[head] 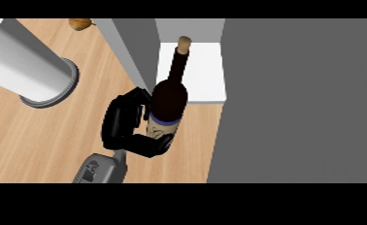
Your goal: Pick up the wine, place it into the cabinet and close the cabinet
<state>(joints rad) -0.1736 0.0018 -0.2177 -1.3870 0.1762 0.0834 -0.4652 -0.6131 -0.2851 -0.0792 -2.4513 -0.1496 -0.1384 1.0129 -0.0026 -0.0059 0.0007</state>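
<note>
A dark wine bottle [169, 104] with a tan cork, a blue band and a pale label stands tilted over the wooden counter, its neck reaching toward the white inside of the open cabinet [204, 76]. My left hand [120, 122] sits at the bottle's left side, fingers and thumb curled round its lower body, so it is shut on the bottle. The hand hides the bottle's base. The grey cabinet door [136, 49] stands open to the right of the bottle. My right hand shows nowhere in the view.
A big grey cylinder [36, 73] with a flanged base stands on the counter [64, 136] at the left. A small brown item [80, 23] lies at the far edge. The cabinet's open grey door fills the right side.
</note>
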